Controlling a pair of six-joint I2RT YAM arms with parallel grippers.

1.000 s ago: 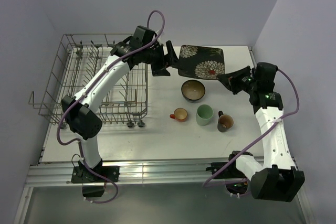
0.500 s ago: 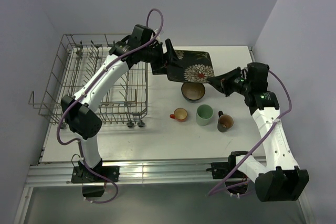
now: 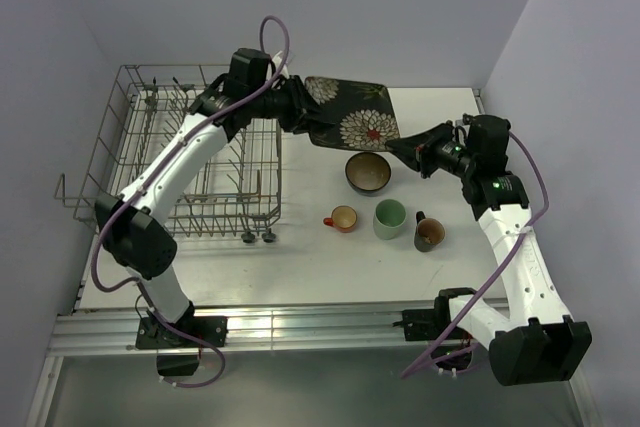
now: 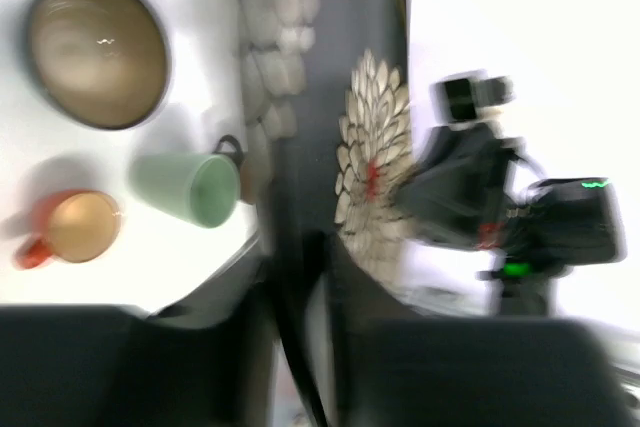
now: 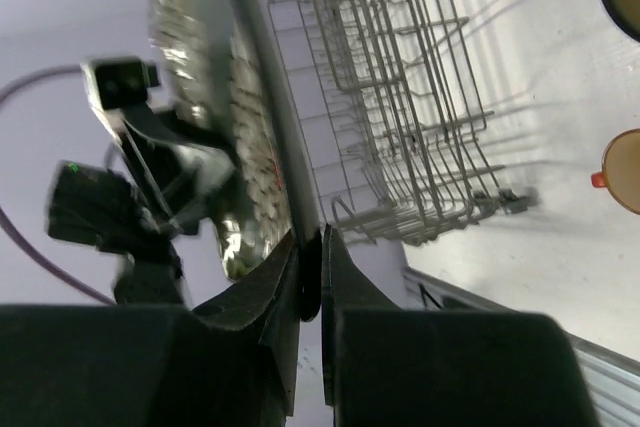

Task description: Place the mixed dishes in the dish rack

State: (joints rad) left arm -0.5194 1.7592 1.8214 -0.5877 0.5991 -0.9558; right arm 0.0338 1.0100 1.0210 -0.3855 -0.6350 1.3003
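Dark plate (image 3: 352,115) held off the table (image 3: 300,262) by 2 hands, upper centre of the top view.
Left hand (image 3: 306,119) clamps its left edge, right hand (image 3: 400,150) its right corner; dish rack (image 3: 190,162) at left; bowl (image 3: 368,173), mug (image 3: 389,218), orange cup (image 3: 342,217), brown cup (image 3: 430,234) below.

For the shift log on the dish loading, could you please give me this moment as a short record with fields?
Plate: dark floral square plate, lifted off the table, between rack and bowl
Left: left gripper shut on the plate's rack-side edge
Right: right gripper shut on the plate's opposite corner
Rack: dish rack, no dish visible inside
On table: brown bowl, orange-red cup, pale green mug, brown cup, all upright
Loaded: none of five
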